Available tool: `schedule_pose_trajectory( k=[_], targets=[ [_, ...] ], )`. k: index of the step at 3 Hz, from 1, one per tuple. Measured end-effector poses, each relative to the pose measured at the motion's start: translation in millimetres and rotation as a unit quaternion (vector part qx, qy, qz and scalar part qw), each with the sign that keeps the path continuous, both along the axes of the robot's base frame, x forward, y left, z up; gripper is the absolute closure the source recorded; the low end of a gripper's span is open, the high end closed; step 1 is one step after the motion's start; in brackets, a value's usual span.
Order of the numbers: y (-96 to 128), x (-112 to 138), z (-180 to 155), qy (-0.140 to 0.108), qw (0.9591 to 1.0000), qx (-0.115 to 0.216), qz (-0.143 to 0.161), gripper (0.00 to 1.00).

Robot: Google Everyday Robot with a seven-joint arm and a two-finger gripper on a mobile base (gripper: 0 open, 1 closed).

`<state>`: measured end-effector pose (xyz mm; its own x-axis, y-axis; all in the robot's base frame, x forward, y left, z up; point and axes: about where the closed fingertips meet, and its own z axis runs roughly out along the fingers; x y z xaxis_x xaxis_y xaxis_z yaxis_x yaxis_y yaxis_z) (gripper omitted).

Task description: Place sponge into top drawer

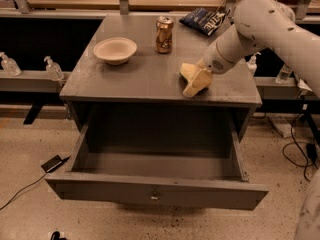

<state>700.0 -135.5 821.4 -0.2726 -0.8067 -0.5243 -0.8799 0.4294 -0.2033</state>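
One sponge sits front-right on the surface at the gripper, jaws' state we cannot tell; we'd confirm a firm pinch, lift clear, then lower into the open top drawer.

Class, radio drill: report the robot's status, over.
Pincer at the sponge, near the front edge of the cabinet top. Sponge not yet in the top drawer, which stands open below. Bowl and can well aside.
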Motion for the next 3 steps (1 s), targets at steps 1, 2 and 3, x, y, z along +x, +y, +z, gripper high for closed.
schedule_pose_trajectory(
  k=[1,2,3],
  targets=[
    [0,0,0,0.000,1.0000,0.000,0.000,0.90],
    [0,0,1,-0.001,1.0000,0.000,0.000,1.00],
    [-1,-12,19,-0.027,0.9995,0.004,0.011,1.00]
  ],
)
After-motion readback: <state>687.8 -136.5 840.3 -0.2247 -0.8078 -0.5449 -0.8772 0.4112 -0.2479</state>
